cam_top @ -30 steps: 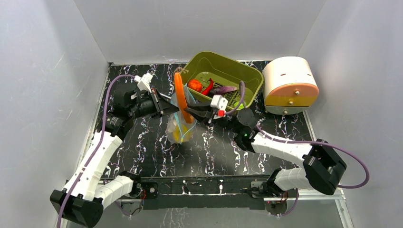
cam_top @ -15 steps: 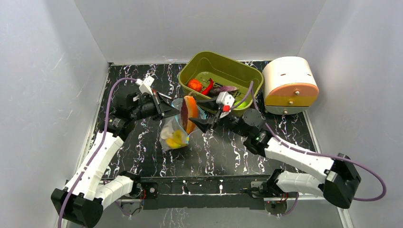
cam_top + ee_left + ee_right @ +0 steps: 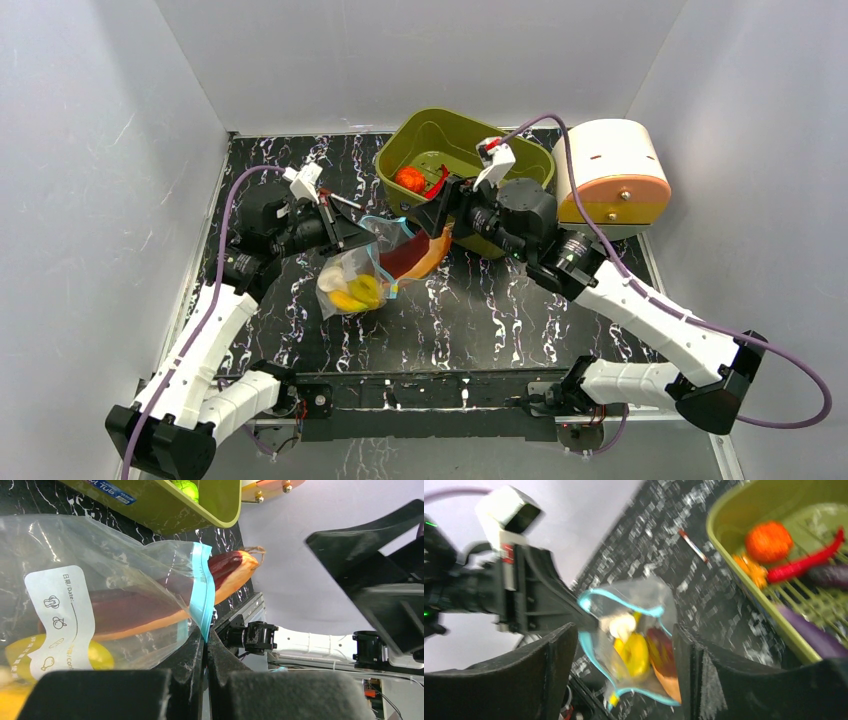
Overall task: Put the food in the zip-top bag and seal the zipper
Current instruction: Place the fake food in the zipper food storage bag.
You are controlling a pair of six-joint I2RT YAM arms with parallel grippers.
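You are mid-loading: several pieces are bagged and the rest wait. Nearest you, just left of the worktop's middle, the zip-top bag (image 3: 350,280) sags with the yellow banana (image 3: 355,293) at its bottom. The long maroon-and-orange piece (image 3: 418,258) lies through its mouth, its tapered end poking out past the zipper (image 3: 202,595). Your left gripper (image 3: 205,642) is pressed together on that teal strip, holding the mouth up. Your right gripper (image 3: 624,630) is spread wide and empty, between the bag and the olive-green tub (image 3: 430,130) at the far edge. In the tub lie the tomato (image 3: 768,541), the red chili (image 3: 811,560), the eggplant (image 3: 824,575) and the green fruit (image 3: 185,487). Next, I judge, you push the long piece fully in or fetch another piece from the tub, keeping the mouth open.
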